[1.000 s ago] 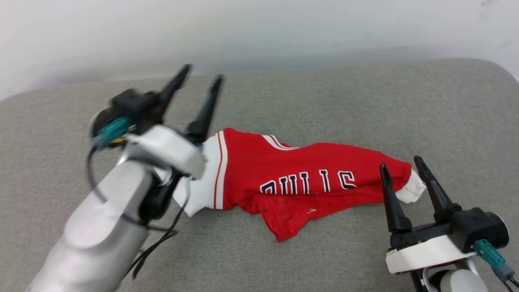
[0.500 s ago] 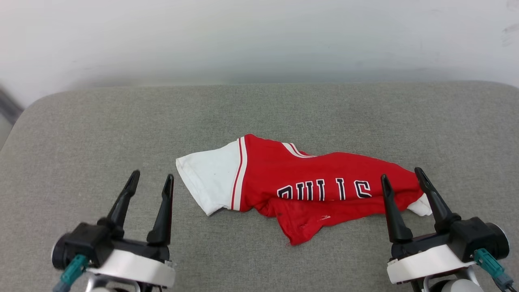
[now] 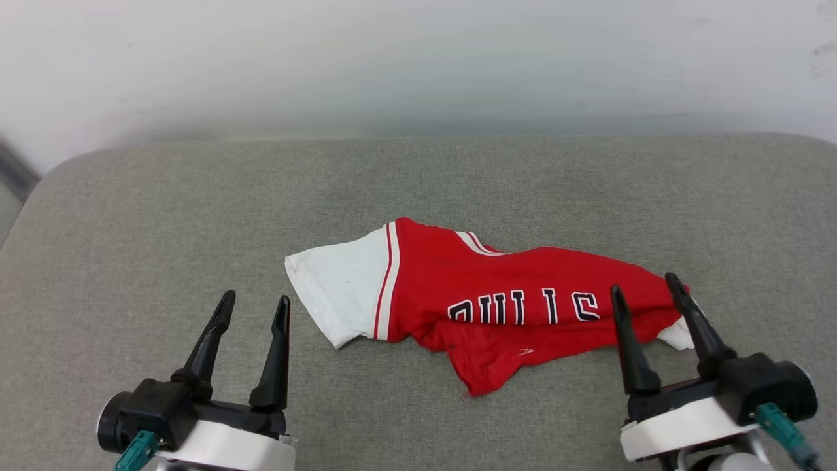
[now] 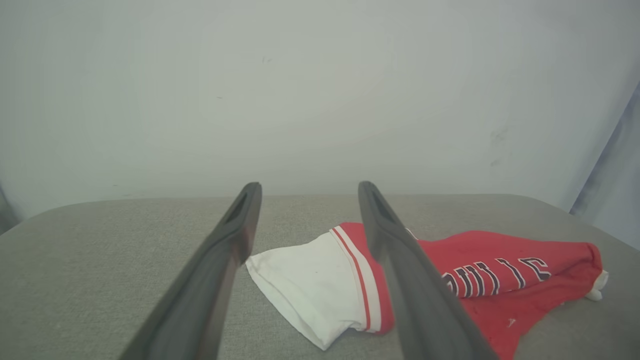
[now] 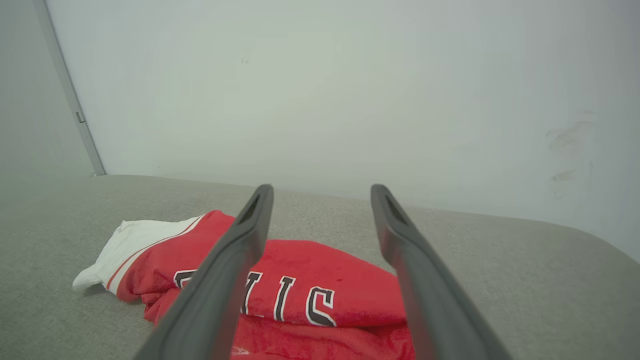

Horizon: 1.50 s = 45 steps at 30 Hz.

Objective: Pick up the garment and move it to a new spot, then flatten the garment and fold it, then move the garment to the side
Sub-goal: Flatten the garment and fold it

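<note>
Red garment [image 3: 516,294] bunched on grey pad [image 3: 163,216]. Left gripper [image 3: 255,297] and right gripper [image 3: 643,282] both spread, empty. Advice: pinch opposite sleeve ends low, lift together, avoid dragging.

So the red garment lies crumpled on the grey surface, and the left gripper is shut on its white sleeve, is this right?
Not quite: the left gripper is open and holds nothing. The left wrist view shows its fingers spread, the white sleeve lying free beyond them. The garment does lie crumpled on the grey surface.
</note>
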{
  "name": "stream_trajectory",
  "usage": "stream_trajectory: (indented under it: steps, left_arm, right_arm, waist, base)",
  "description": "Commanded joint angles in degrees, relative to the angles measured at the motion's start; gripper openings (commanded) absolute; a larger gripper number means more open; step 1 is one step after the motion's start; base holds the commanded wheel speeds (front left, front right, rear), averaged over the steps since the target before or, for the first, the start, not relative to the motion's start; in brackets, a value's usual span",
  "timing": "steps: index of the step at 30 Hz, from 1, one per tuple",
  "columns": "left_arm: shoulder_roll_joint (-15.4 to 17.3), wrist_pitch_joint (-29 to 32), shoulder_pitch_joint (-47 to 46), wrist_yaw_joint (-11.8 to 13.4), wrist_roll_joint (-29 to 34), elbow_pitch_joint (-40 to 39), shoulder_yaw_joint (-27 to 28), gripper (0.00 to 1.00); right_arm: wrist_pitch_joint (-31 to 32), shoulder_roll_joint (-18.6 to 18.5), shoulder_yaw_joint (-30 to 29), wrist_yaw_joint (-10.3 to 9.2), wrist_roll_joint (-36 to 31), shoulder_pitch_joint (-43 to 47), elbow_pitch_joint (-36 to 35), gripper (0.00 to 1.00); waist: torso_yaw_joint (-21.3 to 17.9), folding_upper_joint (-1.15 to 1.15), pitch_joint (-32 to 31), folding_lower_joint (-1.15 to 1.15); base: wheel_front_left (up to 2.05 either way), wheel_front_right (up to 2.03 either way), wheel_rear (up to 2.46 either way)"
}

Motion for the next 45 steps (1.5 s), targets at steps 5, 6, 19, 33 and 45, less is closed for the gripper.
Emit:
stream_trajectory:
  steps: [5,6,19,33,45]
  left_arm:
    - [-1.06,-0.15,-0.13,-0.63,0.76,0.42,0.68,1.00]
    - [-1.20,-0.15,-0.11,-0.68,0.69,0.49,0.81,1.00]
    - [-1.26,-0.15,-2.99,-0.79,-0.13,1.17,-1.26,1.00]
    - [-2.16,-0.15,-4.47,-0.81,-0.84,2.50,-2.26,1.00]
    - [-2.03,-0.15,-3.28,-0.81,-0.30,3.09,-1.26,1.00]
  right_arm:
    - [1.93,-0.52,6.69,-0.04,-1.05,-1.40,3.79,1.00]
    - [4.13,-1.83,8.71,-0.03,-0.01,-2.13,4.07,1.00]
    - [51.16,-16.87,29.64,-0.03,20.21,-17.59,2.00,1.00]
    - [60.92,-18.18,38.32,-0.02,19.99,-24.82,17.19,1.00]
    - [58.99,-22.14,42.99,0.04,26.70,-20.72,18.05,0.00]
  waist:
    - [0.69,0.00,0.78,0.00]
    - [0.86,0.00,0.97,0.00]
    - [5.08,0.00,5.26,0.00]
    - [12.63,0.00,7.94,0.00]
    - [8.88,0.00,5.30,0.00]
  base:
    - [0.00,0.00,0.00]
    - [0.00,0.00,0.00]
    - [0.00,0.00,0.00]
    - [0.00,0.00,0.00]
    - [0.00,0.00,0.00]
